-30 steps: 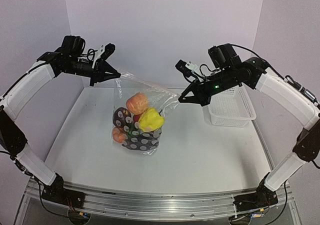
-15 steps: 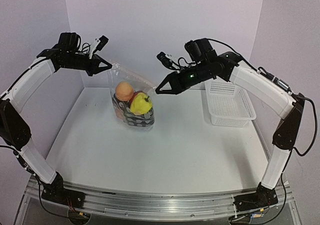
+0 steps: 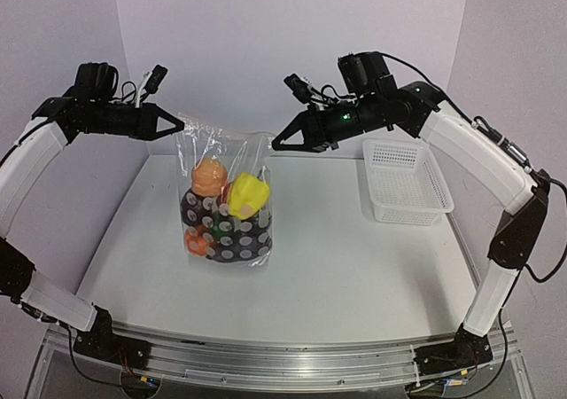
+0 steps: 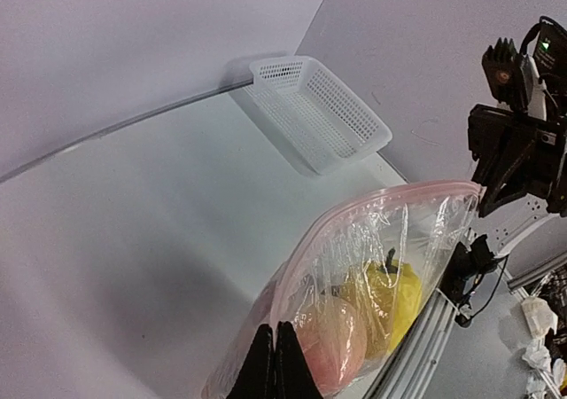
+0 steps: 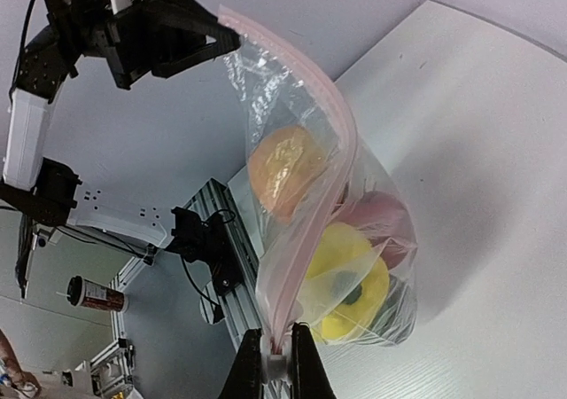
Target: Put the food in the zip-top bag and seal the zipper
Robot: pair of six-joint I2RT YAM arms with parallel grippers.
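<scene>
The clear dotted zip-top bag (image 3: 226,213) hangs upright between my two grippers, its bottom near the table. Inside it are an orange fruit (image 3: 210,176), a yellow pepper (image 3: 245,195), a small orange piece (image 3: 197,241) and darker pieces low down. My left gripper (image 3: 177,126) is shut on the bag's left top corner (image 4: 276,337). My right gripper (image 3: 275,143) is shut on the right top corner (image 5: 276,350). The pinkish zipper strip (image 5: 306,182) runs in a slack curve between them and also shows in the left wrist view (image 4: 354,215).
A white perforated basket (image 3: 405,182) stands at the back right of the table, with nothing showing in it; it also shows in the left wrist view (image 4: 319,120). The white table (image 3: 354,266) spreads in front of the bag. Purple walls stand behind and at the sides.
Both grippers have shifted left with the bag; the right arm swung in from near the basket. The bag now hangs more upright, its top edge more level but slacker between them.
</scene>
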